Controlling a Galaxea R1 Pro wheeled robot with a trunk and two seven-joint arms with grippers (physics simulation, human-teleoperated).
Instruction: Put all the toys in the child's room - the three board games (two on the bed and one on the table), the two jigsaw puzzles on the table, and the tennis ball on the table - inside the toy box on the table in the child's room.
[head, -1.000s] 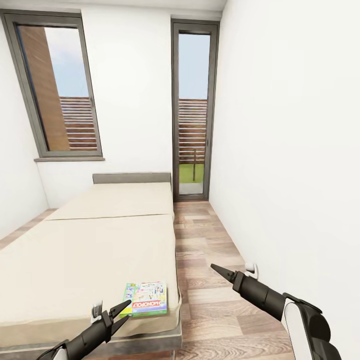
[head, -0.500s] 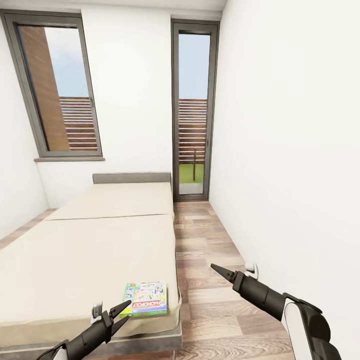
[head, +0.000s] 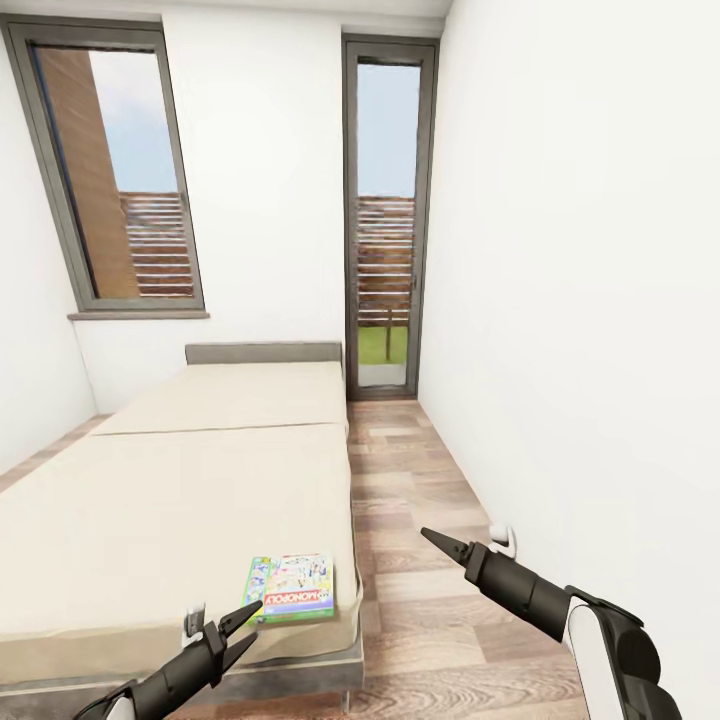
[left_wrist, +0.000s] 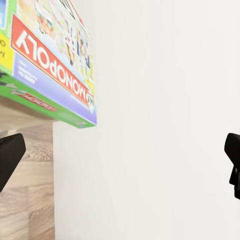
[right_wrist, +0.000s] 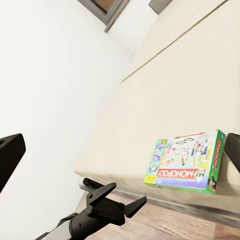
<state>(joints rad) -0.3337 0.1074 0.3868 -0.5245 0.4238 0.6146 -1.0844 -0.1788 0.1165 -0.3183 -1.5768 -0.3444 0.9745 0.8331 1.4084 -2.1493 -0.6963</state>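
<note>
- Left tool (head: 243, 627), a black two-fingered gripper, hovers with its fingers spread and nothing between them, just short of the bed's near edge. The right wrist view also shows it (right_wrist: 131, 199), parted and empty, below and in front of the mattress edge.
- Aimed as it is at the box nearest to it, this tool looks set up for a reach onto the mattress; that is a judgement from its pose.
- Right tool (head: 436, 541) hangs over the wooden floor (head: 420, 500) in the aisle between the bed and the white wall (head: 580, 300). Its tips meet in a narrow point in the head view, yet its own camera shows fingers at both picture edges, so I cannot tell whether it is open or closed. It carries nothing.
- Board game (head: 293, 587), green-edged with a red band reading Monopoly, lies flat at the near right corner of the bed (head: 180, 500), close to both edges. Lying that close to the edge, it probably suits a grasp from the side.
- Left wrist view shows the same box (left_wrist: 50, 65) overhanging the mattress corner slightly.
- Whether a second game lies beneath it cannot be told.
- Beyond the bed stand a grey headboard, a window (head: 120, 180) and a tall glass door (head: 388, 220).
</note>
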